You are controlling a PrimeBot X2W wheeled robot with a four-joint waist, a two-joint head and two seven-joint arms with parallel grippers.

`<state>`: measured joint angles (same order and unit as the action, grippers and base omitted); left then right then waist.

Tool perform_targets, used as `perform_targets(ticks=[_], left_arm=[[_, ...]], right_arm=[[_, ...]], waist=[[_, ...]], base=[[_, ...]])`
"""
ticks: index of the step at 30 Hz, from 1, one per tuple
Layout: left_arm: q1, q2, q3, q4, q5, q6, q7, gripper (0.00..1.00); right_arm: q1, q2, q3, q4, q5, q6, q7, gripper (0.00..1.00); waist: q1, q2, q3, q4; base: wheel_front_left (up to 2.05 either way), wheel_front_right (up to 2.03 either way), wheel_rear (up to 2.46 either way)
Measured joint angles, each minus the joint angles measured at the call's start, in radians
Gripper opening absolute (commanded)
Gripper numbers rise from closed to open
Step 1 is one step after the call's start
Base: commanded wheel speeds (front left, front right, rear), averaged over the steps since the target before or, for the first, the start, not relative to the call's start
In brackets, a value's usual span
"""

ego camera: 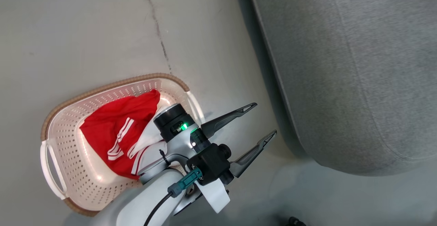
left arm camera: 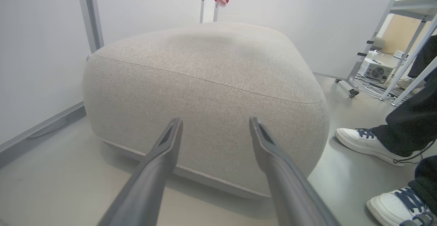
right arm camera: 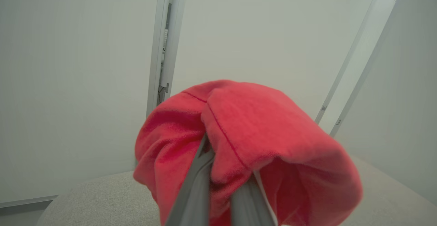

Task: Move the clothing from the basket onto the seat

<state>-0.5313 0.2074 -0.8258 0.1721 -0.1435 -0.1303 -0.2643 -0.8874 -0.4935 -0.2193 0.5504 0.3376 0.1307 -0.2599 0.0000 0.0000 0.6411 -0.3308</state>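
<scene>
Right gripper (right arm camera: 222,171), jaws clamped on plain red garment (right arm camera: 266,127), raised over grey upholstered seat (right arm camera: 85,198). Left gripper (ego camera: 264,118), jaws wide apart and empty, between cream perforated basket (ego camera: 102,90) and seat. Red-and-white striped garment (ego camera: 116,130) lying inside basket, on floor (ego camera: 85,31) near seat; person's white shoe (left arm camera: 362,144) just beside seat.

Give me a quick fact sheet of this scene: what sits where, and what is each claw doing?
basket: on the floor, striped red garment inside
left gripper: open, empty, between basket and seat
right gripper: shut on plain red garment, held above the seat
bystander: a person's white shoes on the floor beside the seat
</scene>
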Motion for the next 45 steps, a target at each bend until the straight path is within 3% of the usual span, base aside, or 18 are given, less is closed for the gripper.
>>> perform_targets(ticks=[8,16,26,30,31,32,34,35,36,37,45], left_arm=[[-0.055,0.005,-0.027,0.004,0.012,0.000,0.000,1.00],[-0.074,-0.002,-0.034,0.005,0.022,0.000,0.000,1.00],[-0.078,-0.003,-0.034,0.008,0.028,0.000,0.000,1.00],[-0.079,0.000,-0.042,0.006,0.039,0.000,0.000,1.00],[-0.079,-0.001,-0.043,0.005,0.039,0.000,0.000,1.00],[-0.079,-0.001,-0.044,0.004,0.040,0.000,0.000,1.00],[-0.080,-0.001,-0.046,0.004,0.044,0.000,0.000,1.00],[-0.081,-0.002,-0.047,0.004,0.045,0.000,0.000,1.00],[-0.081,-0.004,-0.049,0.004,0.045,0.000,0.000,1.00],[-0.082,-0.005,-0.051,0.004,0.045,0.000,0.000,1.00],[-0.064,-0.036,-0.055,0.013,0.035,0.000,0.000,1.00]], right_arm=[[-0.091,-0.039,0.070,0.242,0.036,0.000,0.000,0.00],[-0.144,-0.044,0.112,0.405,0.111,0.000,0.000,0.00],[-0.154,-0.036,0.208,0.560,0.171,0.000,0.001,0.00],[-0.157,-0.023,0.261,0.560,0.208,0.000,0.014,0.00],[-0.158,-0.020,0.275,0.557,0.221,0.000,0.015,0.22],[-0.159,-0.021,0.290,0.557,0.231,0.000,0.015,0.32],[-0.159,-0.027,0.316,0.557,0.252,0.000,0.015,0.34],[-0.159,-0.027,0.331,0.555,0.263,0.000,0.015,0.42],[-0.158,-0.027,0.346,0.552,0.274,0.000,0.015,0.87],[-0.158,-0.028,0.360,0.547,0.278,0.000,0.014,1.00],[-0.136,-0.050,0.437,0.545,0.378,0.000,0.012,1.00]], waist=[[0.0000,0.0000,0.074,0.056],[0.0000,0.0000,0.111,0.093],[0.0000,0.0000,0.113,0.105],[0.0000,0.0000,0.112,0.104],[0.0000,0.0000,0.111,0.103],[0.0000,0.0000,0.110,0.102],[0.0000,0.0000,0.106,0.101],[0.0000,0.0000,0.103,0.100],[0.0000,0.0000,0.100,0.100],[0.0000,0.0000,0.095,0.100],[0.0000,0.0000,0.019,0.104]], base=[[0.00,0.00,0.00],[0.00,0.00,0.00],[0.00,0.00,0.00],[0.00,0.00,0.00],[0.00,0.00,0.00],[0.00,0.00,0.00],[0.00,0.00,0.00],[0.00,0.00,0.00],[0.00,0.00,0.00],[0.00,0.00,0.00],[0.00,0.00,0.00]])
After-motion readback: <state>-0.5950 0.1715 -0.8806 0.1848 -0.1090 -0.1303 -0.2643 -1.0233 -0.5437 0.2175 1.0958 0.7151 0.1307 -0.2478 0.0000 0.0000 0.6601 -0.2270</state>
